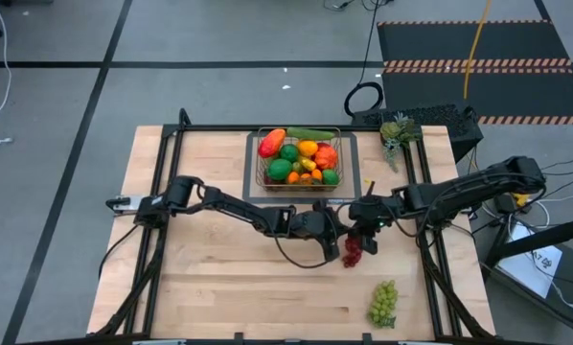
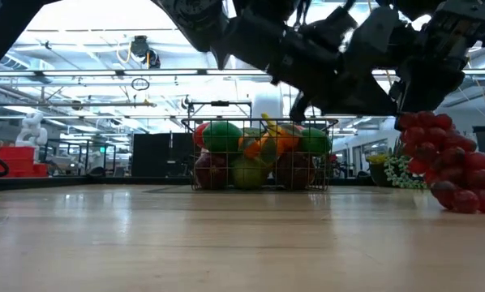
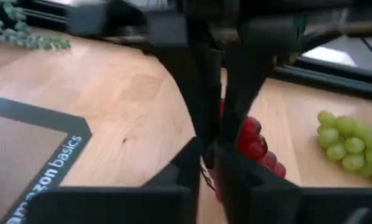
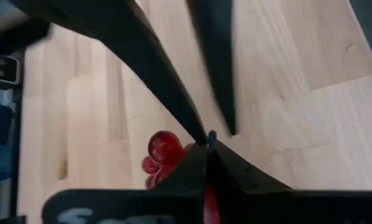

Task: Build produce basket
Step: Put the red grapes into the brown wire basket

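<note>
High view shows you both grippers meeting over the red grapes (image 1: 352, 251): right gripper (image 1: 366, 236) pinched on their stem, left gripper (image 1: 338, 233) nearly closed alongside, basket (image 1: 299, 158) straight behind.

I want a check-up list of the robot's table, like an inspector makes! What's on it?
Surface: wooden table, dark mat under the basket.
Job's things: wire basket full of toy fruit; red grapes at the grippers; green grapes lying apart near the front edge.
Clutter: spiky green plant piece at the back right corner.
Grippers: left gripper nearly closed and right gripper shut, meeting at the red grapes' stem.
Cables: yellow cable on the floor.
Surroundings: grey floor, striped black mat.
</note>
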Robot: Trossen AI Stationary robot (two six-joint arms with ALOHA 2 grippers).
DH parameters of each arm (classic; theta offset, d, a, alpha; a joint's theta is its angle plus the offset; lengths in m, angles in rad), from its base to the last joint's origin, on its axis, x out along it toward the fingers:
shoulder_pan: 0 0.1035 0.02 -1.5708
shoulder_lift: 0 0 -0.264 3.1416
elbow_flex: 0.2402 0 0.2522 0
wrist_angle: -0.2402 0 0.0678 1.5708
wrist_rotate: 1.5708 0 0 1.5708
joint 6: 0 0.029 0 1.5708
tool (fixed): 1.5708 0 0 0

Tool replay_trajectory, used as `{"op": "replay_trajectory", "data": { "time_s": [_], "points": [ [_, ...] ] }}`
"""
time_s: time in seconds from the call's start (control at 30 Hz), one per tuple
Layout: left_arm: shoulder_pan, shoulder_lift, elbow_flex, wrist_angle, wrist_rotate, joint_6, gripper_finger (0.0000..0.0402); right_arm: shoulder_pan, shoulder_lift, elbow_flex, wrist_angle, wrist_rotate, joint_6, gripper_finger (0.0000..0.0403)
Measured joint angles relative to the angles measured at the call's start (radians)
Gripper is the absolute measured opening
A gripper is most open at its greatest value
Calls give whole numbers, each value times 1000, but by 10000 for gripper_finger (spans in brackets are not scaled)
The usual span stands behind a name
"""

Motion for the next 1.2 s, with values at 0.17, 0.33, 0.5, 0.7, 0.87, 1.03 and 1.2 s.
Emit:
{"op": "replay_trajectory", "data": {
  "time_s": [0.17,0.33,0.5,0.7,0.87,1.03,1.2],
  "points": [
    [3,-67,3,-49,-12,-69,128,0,-37,0,-1,-31,71,3],
    [31,-185,2,-258,-6,-260,179,0,-118,1,13,-59,203,3],
    [46,-279,2,-480,-4,-340,183,0,-224,2,64,-55,318,2],
    [34,-342,1,-613,-3,-377,162,0,-330,3,155,-51,415,2],
    [11,-344,0,-611,-2,-452,141,0,-391,13,271,-47,445,2],
    [-10,-347,0,-603,-2,-530,125,0,-404,98,281,-47,413,2],
    [-32,-347,0,-601,-4,-655,116,0,-404,226,280,-54,351,2]
  ]
}}
